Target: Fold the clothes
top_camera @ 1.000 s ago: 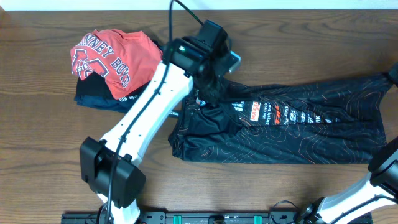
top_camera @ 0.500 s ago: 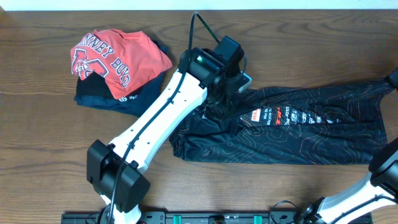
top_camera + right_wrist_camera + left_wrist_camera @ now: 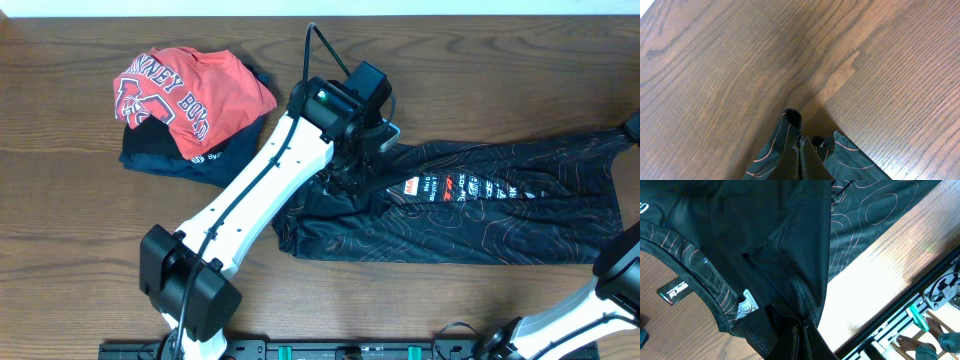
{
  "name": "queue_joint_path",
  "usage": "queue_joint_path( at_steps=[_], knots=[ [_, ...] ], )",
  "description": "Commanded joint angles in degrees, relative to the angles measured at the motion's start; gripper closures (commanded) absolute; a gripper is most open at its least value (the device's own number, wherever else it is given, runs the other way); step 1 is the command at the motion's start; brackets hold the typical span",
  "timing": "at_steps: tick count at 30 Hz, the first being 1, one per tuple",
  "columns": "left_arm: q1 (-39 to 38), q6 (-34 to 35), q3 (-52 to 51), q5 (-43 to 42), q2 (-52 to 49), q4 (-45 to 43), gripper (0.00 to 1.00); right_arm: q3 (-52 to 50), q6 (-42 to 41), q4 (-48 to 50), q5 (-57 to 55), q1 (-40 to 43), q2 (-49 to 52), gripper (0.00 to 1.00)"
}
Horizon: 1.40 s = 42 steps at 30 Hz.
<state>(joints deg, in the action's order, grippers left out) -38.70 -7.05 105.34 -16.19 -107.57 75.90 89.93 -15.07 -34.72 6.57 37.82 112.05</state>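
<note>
The black cycling jersey (image 3: pixel 470 205) with thin orange contour lines and a row of white and red logos lies stretched across the right half of the table. My left gripper (image 3: pixel 352 170) is shut on its left end and holds the cloth bunched and lifted; in the left wrist view the black fabric (image 3: pixel 765 245) hangs from the closed jaws (image 3: pixel 800 339). My right gripper (image 3: pixel 632 128) is at the far right edge, shut on the jersey's right end; its wrist view shows a hem (image 3: pixel 790 135) pinched between the fingers (image 3: pixel 801 160) above bare wood.
A red T-shirt with white lettering (image 3: pixel 185 90) lies on a folded dark navy garment (image 3: pixel 190 158) at the back left. The table's front edge and a black rail (image 3: pixel 920 305) show in the left wrist view.
My left gripper has carried the jersey's left end toward the front of the table, over the cloth, and the logos shifted with it. In the last half second it barely moved. The right gripper stayed put.
</note>
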Motion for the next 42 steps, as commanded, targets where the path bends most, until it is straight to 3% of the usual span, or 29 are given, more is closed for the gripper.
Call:
queue_joint_path(
  at_steps=[1,13,34,36,38,42],
  knots=[
    [-0.02,0.94,-0.22,-0.28,0.85,0.55,0.94,0.02,-0.68,-0.63,-0.85,0.79,-0.94,0.99],
    [-0.28,0.94,-0.22,-0.28,0.85,2.36,0.94,0.0,-0.13,-9.81,-13.9,1.33,-0.94,0.99],
    [-0.66,0.94,-0.22,-0.28,0.85,3.1,0.94,-0.04,-0.07,-16.74,-19.63,4.17,-0.94,0.99],
    [-0.66,0.94,-0.22,-0.28,0.85,3.26,0.94,-0.04,-0.09,-17.46,-20.87,4.17,-0.94,0.93],
    [-0.66,0.94,-0.22,-0.28,0.85,3.37,0.94,-0.04,-0.09,-17.49,-21.35,4.22,-0.94,0.73],
    [-0.66,0.94,-0.22,-0.28,0.85,3.34,0.94,-0.04,-0.11,-17.44,-21.35,4.28,-0.94,0.58]
  ],
)
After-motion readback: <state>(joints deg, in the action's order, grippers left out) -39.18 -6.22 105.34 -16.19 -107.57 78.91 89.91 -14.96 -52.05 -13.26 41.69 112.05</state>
